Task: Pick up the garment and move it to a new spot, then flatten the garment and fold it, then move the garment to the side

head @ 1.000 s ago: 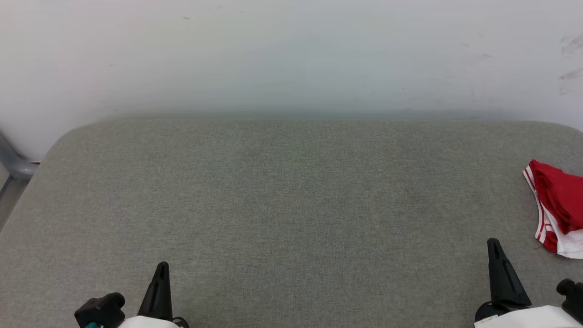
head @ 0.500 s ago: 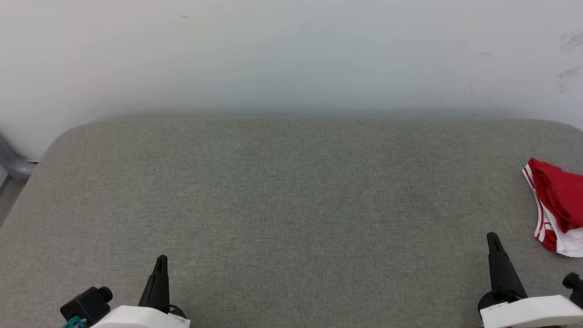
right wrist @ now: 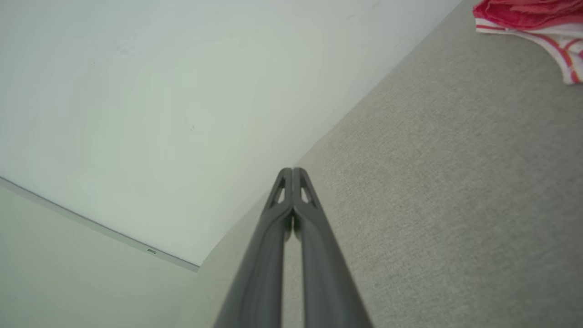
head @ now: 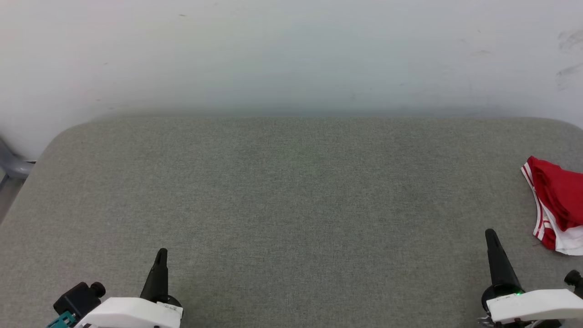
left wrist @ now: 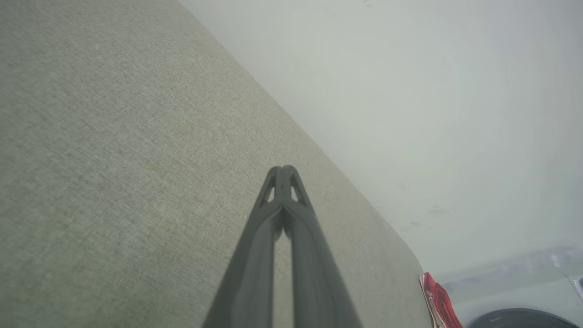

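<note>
Garment (head: 556, 200), a red jersey with white cloth and red-and-white striped trim, lies folded in a layered bundle at about 3 o'clock in the head view. It rests on the grey fabric pad (head: 291, 191) close to the pad's right side, and the picture's edge cuts part of it off. The pad runs from 9 o'clock to 3 o'clock, with a white wall (head: 291, 54) behind it at 12 o'clock and a bit of grey metal tube (head: 11, 166) at 9 o'clock. The left gripper (head: 161, 253) rises at 7 o'clock, well apart from the garment, its two dark fingers pressed together with nothing between them. The right gripper (head: 490, 233) rises at 4 o'clock, likewise closed and empty. The garment sits near it at about 2 o'clock from its tip, not touching. In the left wrist view the left gripper's fingertips (left wrist: 283, 169) meet over bare pad, and the red cloth (left wrist: 438, 300) shows small at 5 o'clock by the pad's far corner. In the right wrist view the closed tips (right wrist: 292, 171) point along the line where pad meets wall, and the folded jersey (right wrist: 524, 13) lies at 2 o'clock, a white striped flap trailing toward 3 o'clock.
</note>
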You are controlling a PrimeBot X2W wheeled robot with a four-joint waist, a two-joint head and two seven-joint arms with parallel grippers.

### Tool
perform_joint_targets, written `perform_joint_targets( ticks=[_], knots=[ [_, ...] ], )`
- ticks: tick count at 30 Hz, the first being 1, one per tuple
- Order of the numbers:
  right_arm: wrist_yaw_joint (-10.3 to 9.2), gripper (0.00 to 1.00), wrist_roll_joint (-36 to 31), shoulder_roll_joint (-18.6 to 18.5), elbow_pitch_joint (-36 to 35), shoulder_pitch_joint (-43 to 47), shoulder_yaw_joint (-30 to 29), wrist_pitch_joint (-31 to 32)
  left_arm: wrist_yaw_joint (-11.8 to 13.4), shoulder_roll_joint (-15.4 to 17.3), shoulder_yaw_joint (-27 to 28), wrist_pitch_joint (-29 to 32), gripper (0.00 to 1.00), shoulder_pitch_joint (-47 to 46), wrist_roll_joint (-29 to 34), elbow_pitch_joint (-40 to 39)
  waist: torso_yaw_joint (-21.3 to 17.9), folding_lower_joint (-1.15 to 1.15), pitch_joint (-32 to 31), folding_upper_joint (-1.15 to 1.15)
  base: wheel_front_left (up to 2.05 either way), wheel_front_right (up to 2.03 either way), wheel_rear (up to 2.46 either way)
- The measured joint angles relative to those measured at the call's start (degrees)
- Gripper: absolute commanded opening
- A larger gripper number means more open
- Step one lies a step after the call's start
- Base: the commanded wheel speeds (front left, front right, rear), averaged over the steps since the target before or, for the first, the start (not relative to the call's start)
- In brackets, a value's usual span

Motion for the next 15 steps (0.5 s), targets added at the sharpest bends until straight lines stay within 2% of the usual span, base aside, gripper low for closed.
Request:
perform_joint_targets(
  ticks=[15],
  knots=[
    [0.00, 0.00, 9.7, -0.1, 1.5, -2.0, -0.3, 2.5, -0.7, -0.2, 1.1, 2.5, 0.00, -2.0, -10.3, 1.2, -0.2, 0.00, 0.3, 0.00, 0.00, 0.00, 0.00]
  ],
)
